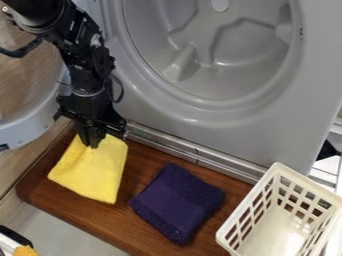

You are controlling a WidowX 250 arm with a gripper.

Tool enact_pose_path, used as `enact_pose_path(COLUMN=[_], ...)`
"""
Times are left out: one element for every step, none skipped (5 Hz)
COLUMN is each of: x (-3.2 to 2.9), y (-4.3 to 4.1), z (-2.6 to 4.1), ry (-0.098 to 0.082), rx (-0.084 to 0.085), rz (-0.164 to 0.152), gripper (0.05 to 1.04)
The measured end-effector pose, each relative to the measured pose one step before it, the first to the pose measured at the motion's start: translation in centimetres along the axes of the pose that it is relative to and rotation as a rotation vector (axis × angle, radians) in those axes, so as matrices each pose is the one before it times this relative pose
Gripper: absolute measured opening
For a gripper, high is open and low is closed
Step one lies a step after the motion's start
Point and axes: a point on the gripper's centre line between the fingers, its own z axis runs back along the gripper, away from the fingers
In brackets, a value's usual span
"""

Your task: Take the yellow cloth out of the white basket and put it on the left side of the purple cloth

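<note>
Yellow cloth (90,175) is lying on the wooden worktop (143,162) at the frame's left, the pincer (91,144) clamping its upper edge from above. Just to its right, I'm seeing the purple cloth (177,200); the white basket (232,224) is standing at lower right.

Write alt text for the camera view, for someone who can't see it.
A black robot gripper is at the upper edge of a yellow cloth on a wooden board. A purple cloth lies to its right, then a white basket, with a gray appliance behind.
</note>
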Motion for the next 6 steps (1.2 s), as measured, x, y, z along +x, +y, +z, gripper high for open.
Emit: enact_pose_path(x=[0.745,0.807,0.371,1.404,0.36,0.301], y=[-0.415,-0.913,-1.404,-3.851,-4.894,-2.201], z=[-0.089,0.37,0.456,2.115,0.624,0.324], ry=[-0.0119,-0.0182,-0.0016,-0.0684,-0.0467,-0.0148], rx=[0.0105,0.0158,-0.0035,-0.0147,-0.0427,-0.0154], rz=[-0.0182,-0.0446,-0.0272,-0.0713,-0.0694,-0.0181], gripper=[0.483,0.799,1.0,1.002,0.999,0.999])
